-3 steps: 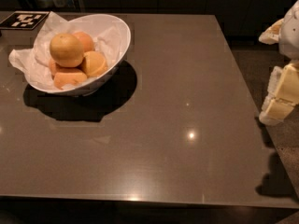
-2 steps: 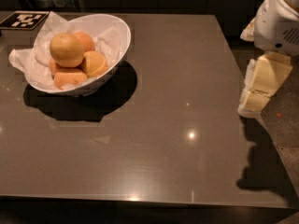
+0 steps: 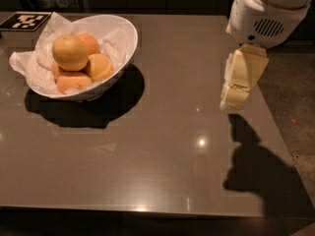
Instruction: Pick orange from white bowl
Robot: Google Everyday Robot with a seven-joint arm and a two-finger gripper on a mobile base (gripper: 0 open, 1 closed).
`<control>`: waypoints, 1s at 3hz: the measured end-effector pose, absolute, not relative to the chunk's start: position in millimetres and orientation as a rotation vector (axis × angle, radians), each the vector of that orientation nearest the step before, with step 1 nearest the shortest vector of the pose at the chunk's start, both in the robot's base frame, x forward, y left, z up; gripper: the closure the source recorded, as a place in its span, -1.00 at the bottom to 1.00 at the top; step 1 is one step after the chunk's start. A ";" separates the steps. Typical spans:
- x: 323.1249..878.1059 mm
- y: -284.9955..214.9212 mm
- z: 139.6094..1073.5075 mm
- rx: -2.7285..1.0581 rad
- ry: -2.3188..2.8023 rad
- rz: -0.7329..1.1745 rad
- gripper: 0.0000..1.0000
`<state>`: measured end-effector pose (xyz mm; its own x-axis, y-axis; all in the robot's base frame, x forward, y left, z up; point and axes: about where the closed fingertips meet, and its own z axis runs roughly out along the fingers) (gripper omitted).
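**Inspector:** Where is the gripper (image 3: 232,100) standing?

**Recorder:** It is hanging at the right side of the scene, over the right edge of the dark table (image 3: 162,146). It is pointing down and slightly left, with its tip well clear of the surface. The cream body is sloping up and to the right into the white arm housing (image 3: 268,14), which is filling the far right corner.

**Inspector:** Its state?

**Recorder:** It is carrying nothing and touching nothing. How far it is opening I cannot tell, as it is presenting a single cream block from this angle.

**Inspector:** The orange (image 3: 70,52)?

**Recorder:** It is sitting in the white bowl (image 3: 125,38) at the far left of the table, well apart from the gripper. It is riding highest in the pile, resting on smaller, deeper-coloured fruits (image 3: 100,67) that are lying to its right and on its near side.

**Inspector:** Condition of the bowl?

**Recorder:** It is standing upright with a slanted rim, higher on the right. Crumpled white paper (image 3: 29,65) is lining it and spilling over the left edge onto the table.

**Inspector:** Anything else to enter?

**Recorder:** A black-and-white marker tag (image 3: 25,21) is lying flat at the far left corner, just beyond the bowl. The arm is casting a dark shadow (image 3: 261,171) on the near right of the table, and bare floor (image 3: 290,92) is showing beyond the right edge.
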<state>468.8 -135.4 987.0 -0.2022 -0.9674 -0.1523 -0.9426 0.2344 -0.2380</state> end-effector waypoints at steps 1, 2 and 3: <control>468.8 -135.3 987.1 -1.787 2.241 -0.134 -1.00; 480.6 -103.7 1004.9 -1.865 2.180 -0.193 -1.00; 508.3 -48.3 1037.0 -1.960 2.025 -0.298 -1.00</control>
<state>508.3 -48.3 1037.0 -0.0189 -0.9971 -0.0742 -0.9334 0.0442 -0.3562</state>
